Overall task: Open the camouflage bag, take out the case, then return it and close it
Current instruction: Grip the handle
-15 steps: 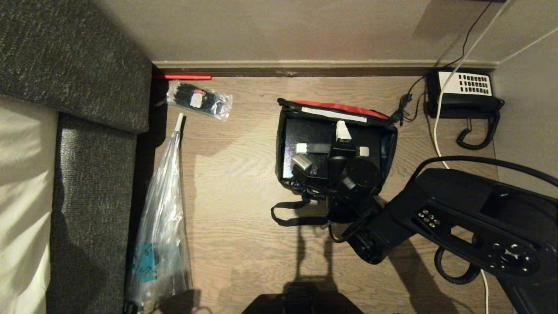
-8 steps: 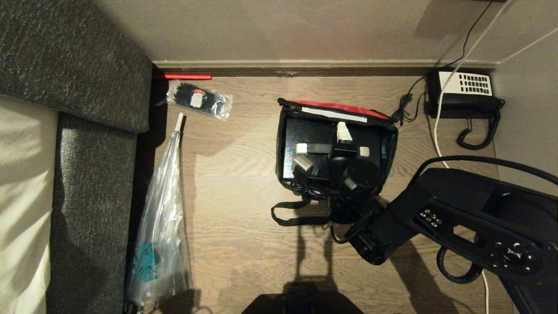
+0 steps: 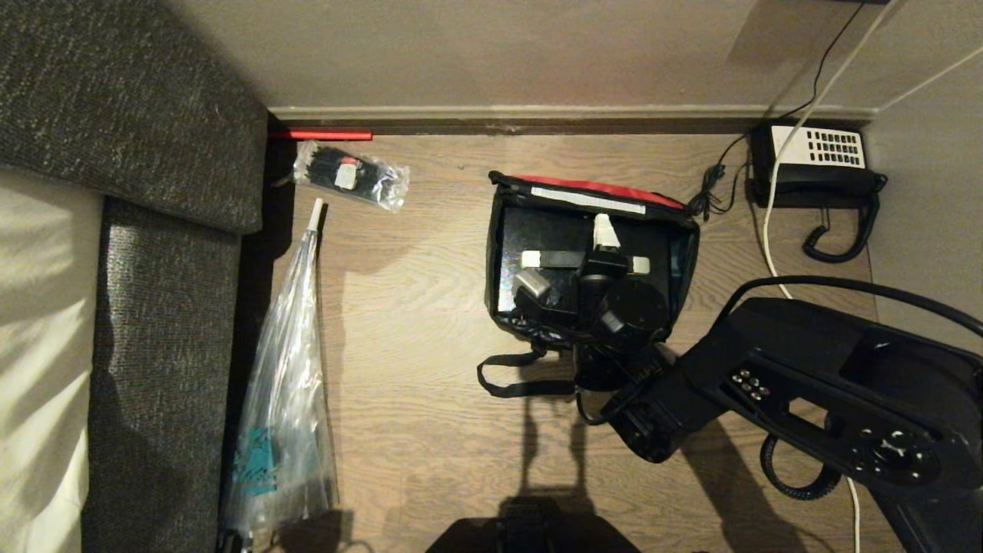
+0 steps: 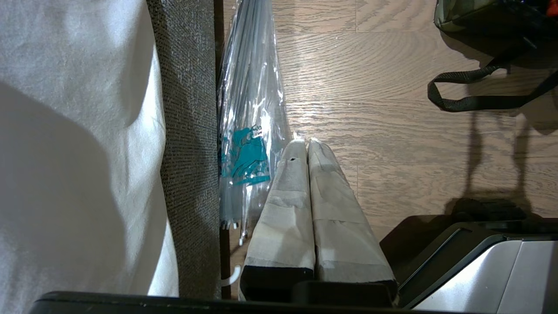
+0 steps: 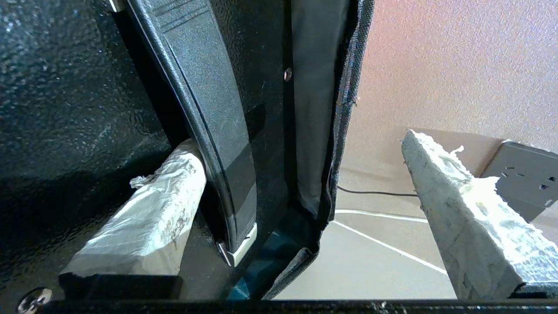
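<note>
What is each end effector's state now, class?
Left end effector: closed, empty.
Right end effector: open, straddling the case's handle, gripping nothing.

The room was dim and warm-toned in the head view. Light fell in pale slanting bands on the cushion [image 3: 38, 322] at the left, and the floor [image 3: 415, 322] showed a soft bright patch mid-frame. The robot's own shadow lay dark along the floor's near edge, and the sofa [image 3: 153, 307] cast a deep shadow beside it. The clear plastic bag [image 3: 288, 399] caught small glints. In the left wrist view the floor looked brighter and sharp, with strap shadows crisply drawn. In the right wrist view the case [image 5: 65, 87] showed speckled sheen, the near fingers [image 5: 471, 218] were slightly soft, and lines bowed toward the edges.
</note>
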{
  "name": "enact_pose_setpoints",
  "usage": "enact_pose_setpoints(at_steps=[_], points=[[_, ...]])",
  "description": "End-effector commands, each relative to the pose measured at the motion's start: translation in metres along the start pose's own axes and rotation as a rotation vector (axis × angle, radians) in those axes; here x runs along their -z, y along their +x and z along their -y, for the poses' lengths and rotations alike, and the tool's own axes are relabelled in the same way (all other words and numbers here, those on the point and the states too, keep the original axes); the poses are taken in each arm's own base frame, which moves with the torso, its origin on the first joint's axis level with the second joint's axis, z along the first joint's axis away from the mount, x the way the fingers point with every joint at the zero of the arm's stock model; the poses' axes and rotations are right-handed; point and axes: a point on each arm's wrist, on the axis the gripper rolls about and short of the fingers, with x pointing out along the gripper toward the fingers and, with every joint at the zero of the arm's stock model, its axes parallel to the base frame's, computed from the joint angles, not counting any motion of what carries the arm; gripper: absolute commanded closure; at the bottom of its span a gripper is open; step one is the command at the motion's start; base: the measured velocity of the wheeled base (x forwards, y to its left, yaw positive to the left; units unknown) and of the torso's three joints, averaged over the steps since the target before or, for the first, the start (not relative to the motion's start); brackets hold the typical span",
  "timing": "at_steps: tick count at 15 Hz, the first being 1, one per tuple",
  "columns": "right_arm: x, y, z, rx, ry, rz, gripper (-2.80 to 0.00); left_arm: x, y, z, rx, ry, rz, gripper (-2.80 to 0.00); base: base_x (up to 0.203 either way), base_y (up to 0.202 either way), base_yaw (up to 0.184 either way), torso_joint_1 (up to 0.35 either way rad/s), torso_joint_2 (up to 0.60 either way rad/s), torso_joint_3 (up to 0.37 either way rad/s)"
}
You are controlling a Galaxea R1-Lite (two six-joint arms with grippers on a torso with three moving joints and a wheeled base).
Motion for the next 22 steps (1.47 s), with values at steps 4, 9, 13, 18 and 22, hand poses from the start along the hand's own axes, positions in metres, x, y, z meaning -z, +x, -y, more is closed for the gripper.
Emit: enact_pose_setpoints(at_steps=[4,9,13,18,22], points=[[0.0013,0.0046,-0.0088,0.003,-0.003,-0.011,-2.8,0.0004,0.0002,0.0,0.0,0.0,-0.002,0.0,0.0,0.0,0.0,0.0,0.0,0.0],[0.006,0.0054,-0.0122,-0.007,-0.015,-0.011,-2.8,0.0004,0.0002,0.0,0.0,0.0,-0.002,0.0,0.0,0.0,0.0,0.0,0.0,0.0],[0.0059,0.0037,-0.0117,-0.011,-0.008,-0.01,-2.8,0.0004,0.0002,0.0,0.0,0.0,-0.002,0.0,0.0,0.0,0.0,0.0,0.0,0.0],[0.0045,0.0009,-0.009,-0.012,-0.01,-0.003,-2.8,0.0004,0.0002,0.0,0.0,0.0,-0.002,0.0,0.0,0.0,0.0,0.0,0.0,0.0],[0.0062,-0.0003,-0.0156,-0.026,-0.038,-0.005,0.0,0.0004,0.0002,0.0,0.0,0.0,-0.002,0.0,0.0,0.0,0.0,0.0,0.0,0.0]])
